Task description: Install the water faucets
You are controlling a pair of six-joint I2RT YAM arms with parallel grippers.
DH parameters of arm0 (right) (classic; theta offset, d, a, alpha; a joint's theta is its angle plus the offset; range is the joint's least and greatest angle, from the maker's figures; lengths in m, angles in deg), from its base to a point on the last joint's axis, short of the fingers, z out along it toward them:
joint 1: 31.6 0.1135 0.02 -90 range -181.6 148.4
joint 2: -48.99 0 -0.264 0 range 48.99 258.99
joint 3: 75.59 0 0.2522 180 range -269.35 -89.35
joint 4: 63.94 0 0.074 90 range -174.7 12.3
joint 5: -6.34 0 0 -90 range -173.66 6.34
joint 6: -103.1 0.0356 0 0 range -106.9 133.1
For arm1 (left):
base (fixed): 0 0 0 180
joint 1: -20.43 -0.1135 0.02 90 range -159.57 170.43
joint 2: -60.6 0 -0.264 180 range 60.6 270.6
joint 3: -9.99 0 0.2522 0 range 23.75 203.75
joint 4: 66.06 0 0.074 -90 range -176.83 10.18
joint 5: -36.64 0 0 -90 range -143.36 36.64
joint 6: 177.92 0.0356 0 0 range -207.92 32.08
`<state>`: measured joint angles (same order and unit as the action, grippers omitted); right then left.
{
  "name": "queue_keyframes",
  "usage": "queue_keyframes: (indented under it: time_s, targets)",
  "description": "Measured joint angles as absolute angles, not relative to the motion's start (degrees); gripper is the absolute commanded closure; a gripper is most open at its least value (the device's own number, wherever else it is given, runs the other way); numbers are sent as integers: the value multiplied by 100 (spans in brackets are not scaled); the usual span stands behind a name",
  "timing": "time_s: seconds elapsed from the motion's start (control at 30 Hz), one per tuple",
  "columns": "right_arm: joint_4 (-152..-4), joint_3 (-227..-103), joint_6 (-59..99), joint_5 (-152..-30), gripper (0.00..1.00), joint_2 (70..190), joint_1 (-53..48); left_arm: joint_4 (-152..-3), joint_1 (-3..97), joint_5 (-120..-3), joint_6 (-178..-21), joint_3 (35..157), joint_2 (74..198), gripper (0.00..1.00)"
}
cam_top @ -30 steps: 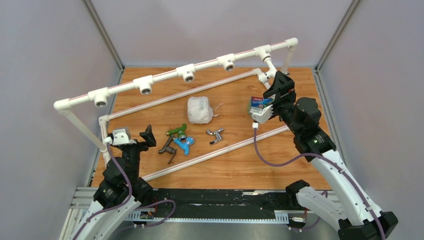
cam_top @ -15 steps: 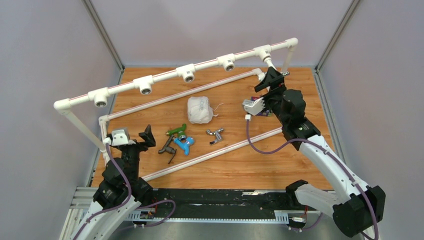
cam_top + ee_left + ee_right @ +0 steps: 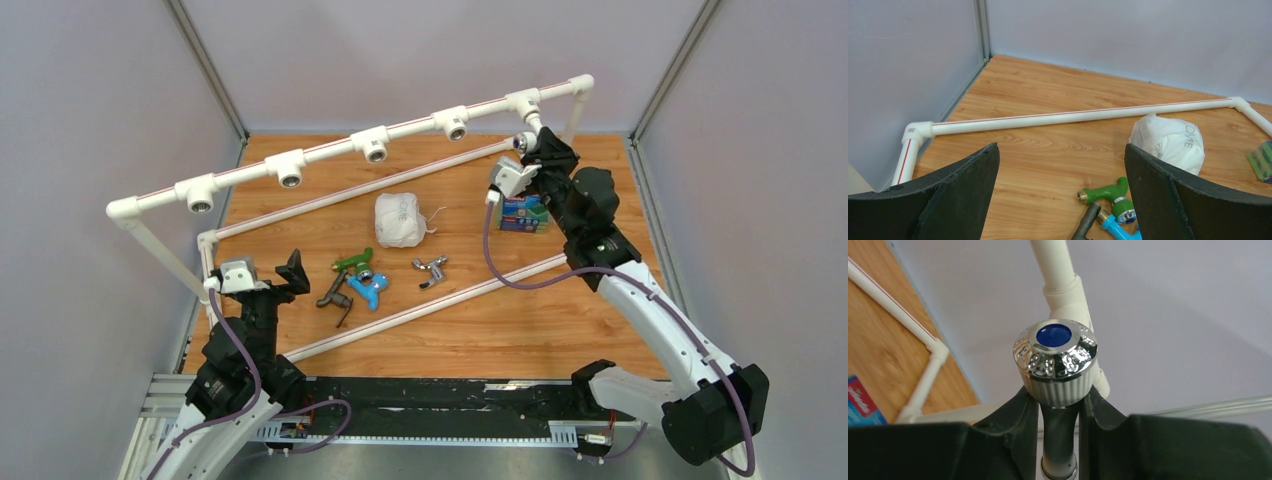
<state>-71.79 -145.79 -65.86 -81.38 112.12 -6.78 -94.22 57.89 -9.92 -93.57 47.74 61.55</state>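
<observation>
While the left gripper (image 3: 1060, 150) sat exactly as it had a second earlier, jaws spread wide and holding nothing, all the action came on the other side. Just ahead of those open jaws, a touch to their right, lay the green faucet (image 3: 1108, 192). The blue faucet (image 3: 368, 288) and the dark grey faucet (image 3: 335, 297) were bunched close beside it, none of them touched. Farther to that gripper's right lay the chrome faucet (image 3: 430, 268), on its own, and beyond it a white pouch (image 3: 398, 220).

And there it was: the right gripper (image 3: 1059, 407) had hovered wide open above the small printed box (image 3: 522, 213) a second earlier. It had since moved a short way level to the far right end of the pipe frame (image 3: 330, 150) and clamped. Both fingers (image 3: 1015, 415) pressed on the dark stem of the knob-topped faucet (image 3: 1055, 362). Its shiny, blue-capped knob stood just above the fingertips, with white pipe directly behind. The box lay below that gripper, back toward its arm.

By my reading this was a fresh grasp, the start of fitting or tightening this faucet at the right-hand tee (image 3: 525, 103). Whether its thread already sat in the fitting could not be made out. Four sockets (image 3: 376, 150) to this gripper's left stood open and four faucets waited on the table (image 3: 600, 200), so most of the job looked still ahead.
</observation>
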Motion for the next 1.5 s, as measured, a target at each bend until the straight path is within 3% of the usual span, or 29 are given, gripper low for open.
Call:
queue_keyframes:
  time_s: [0.1,0.27,0.57,0.67,0.77,0.9,1.1,1.27,1.5]
  targets:
    - [-7035,-14695,-5115,-8230,100,11219,-746,-9422,5789,-992,-9357,4774,6153,0]
    - [-6311,-14608,-1555,-7928,100,11271,-781,-9424,5789,-992,-9357,4774,6151,0]
    - [-5579,-14055,5942,-6241,100,11217,-871,-9431,5789,-994,-9359,4774,6151,0]
    - [-5376,-13834,7450,-6026,85,11210,-871,-9435,5789,-994,-9359,4774,6151,0]
    - [-5061,-13593,8200,-5952,59,11160,-871,-9435,5789,-994,-9359,4774,6151,0]
    - [-4840,-13316,8303,-5862,26,10952,-858,-9433,5786,-992,-9359,4774,6151,0]
    - [-4591,-12855,6574,-5937,0,10253,-853,-9426,5784,-992,-9357,4774,6151,0]
    - [-4674,-12826,3697,-6466,0,9481,-862,-9422,5784,-992,-9357,4774,6151,0]
    - [-5988,-13493,-750,-7513,0,9112,-860,-9411,5782,-1020,-9353,4774,6258,0]
